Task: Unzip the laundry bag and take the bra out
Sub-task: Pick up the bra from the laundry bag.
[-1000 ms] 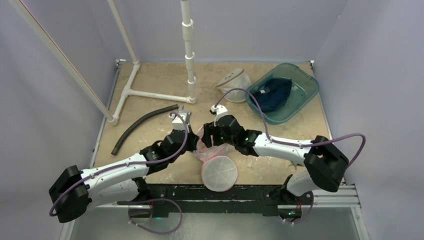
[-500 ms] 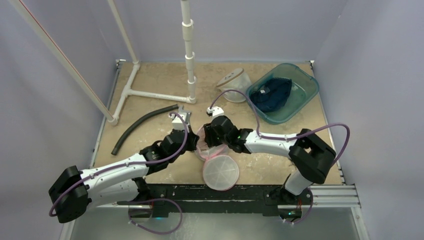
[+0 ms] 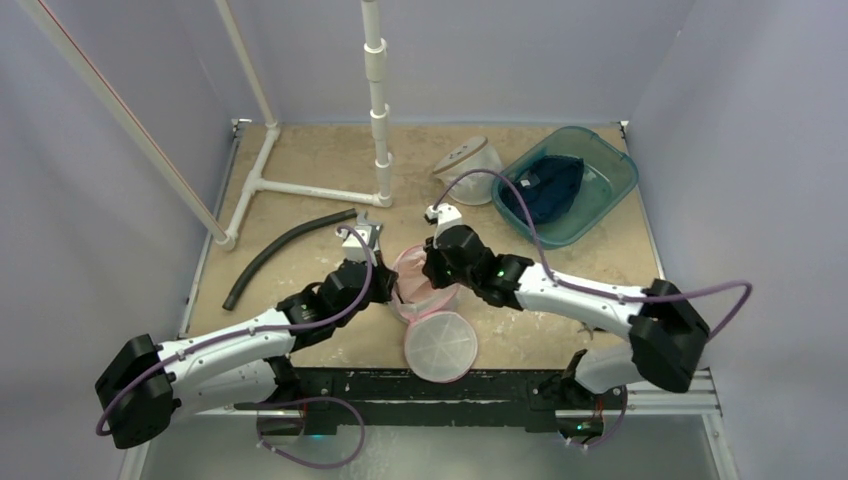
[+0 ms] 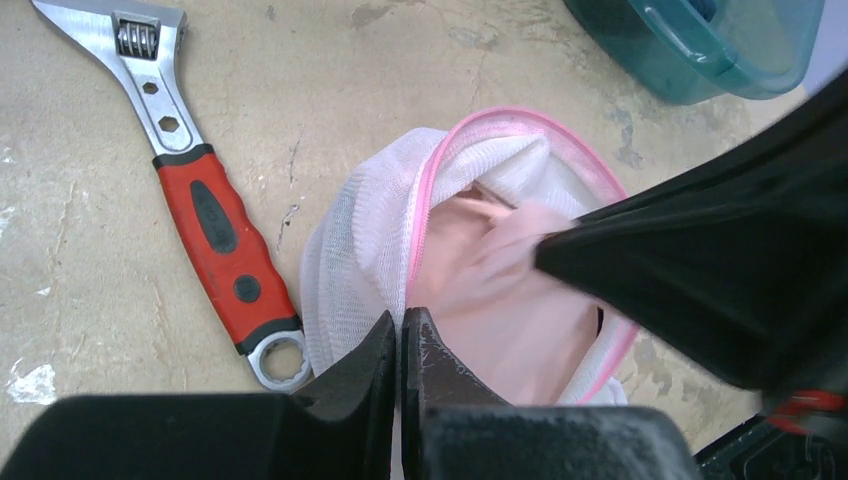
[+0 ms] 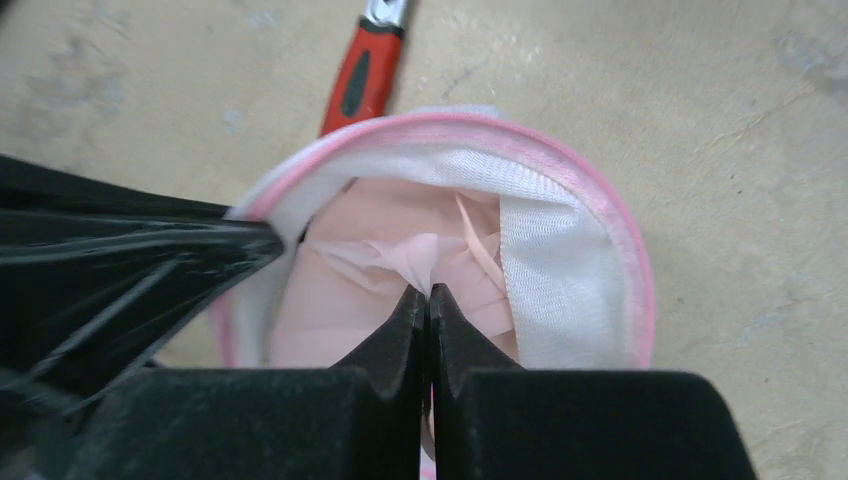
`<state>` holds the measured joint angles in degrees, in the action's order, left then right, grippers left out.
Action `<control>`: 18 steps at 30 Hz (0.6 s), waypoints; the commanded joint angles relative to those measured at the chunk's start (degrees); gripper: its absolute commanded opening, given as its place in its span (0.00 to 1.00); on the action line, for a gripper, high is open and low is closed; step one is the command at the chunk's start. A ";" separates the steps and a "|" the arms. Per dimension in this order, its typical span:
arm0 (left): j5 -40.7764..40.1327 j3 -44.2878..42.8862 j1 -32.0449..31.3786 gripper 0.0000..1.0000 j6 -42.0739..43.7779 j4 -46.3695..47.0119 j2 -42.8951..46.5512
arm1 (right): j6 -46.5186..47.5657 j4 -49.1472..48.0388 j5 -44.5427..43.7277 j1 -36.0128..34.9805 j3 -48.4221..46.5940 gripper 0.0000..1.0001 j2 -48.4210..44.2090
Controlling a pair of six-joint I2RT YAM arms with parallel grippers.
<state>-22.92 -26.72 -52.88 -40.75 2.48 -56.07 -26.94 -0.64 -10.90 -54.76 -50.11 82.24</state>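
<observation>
The laundry bag point(image 3: 412, 268) is white mesh with a pink zip rim and lies unzipped at the table's middle, its round flap point(image 3: 438, 346) folded toward the near edge. The pale pink bra point(image 5: 395, 265) lies bunched inside it. My left gripper point(image 4: 402, 325) is shut on the bag's point(image 4: 365, 235) left rim, pinching the mesh beside the pink trim. My right gripper point(image 5: 428, 292) reaches into the bag's mouth point(image 5: 560, 230) from the other side. It is shut on a raised fold of the bra point(image 4: 500, 290). In the top view, both grippers meet over the bag.
A red-handled adjustable wrench point(image 4: 215, 235) lies just left of the bag. A teal tub point(image 3: 610, 190) with dark blue cloth stands at the back right, a clear container point(image 3: 468, 170) beside it. A black hose point(image 3: 285, 250) and a white pipe frame point(image 3: 300, 188) occupy the back left.
My right gripper has gone from open to shut, pinching the pink fabric inside the bag, and its arm has shifted slightly. The left gripper has kept its hold on the rim.
</observation>
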 commanded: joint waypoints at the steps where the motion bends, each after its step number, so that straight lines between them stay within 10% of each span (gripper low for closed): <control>1: -0.72 0.70 0.18 0.00 0.30 1.78 0.37 | 0.66 3.66 0.49 -0.22 -4.08 0.00 -7.47; 18: -1.68 0.70 0.21 0.00 -0.78 2.18 -0.74 | 2.17 11.66 3.52 1.35 -11.80 0.00 -20.95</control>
<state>-23.49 -26.28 -52.88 -40.99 3.01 -56.64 -26.26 10.63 -8.78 -54.35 -56.34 64.73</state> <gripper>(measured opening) 0.012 0.012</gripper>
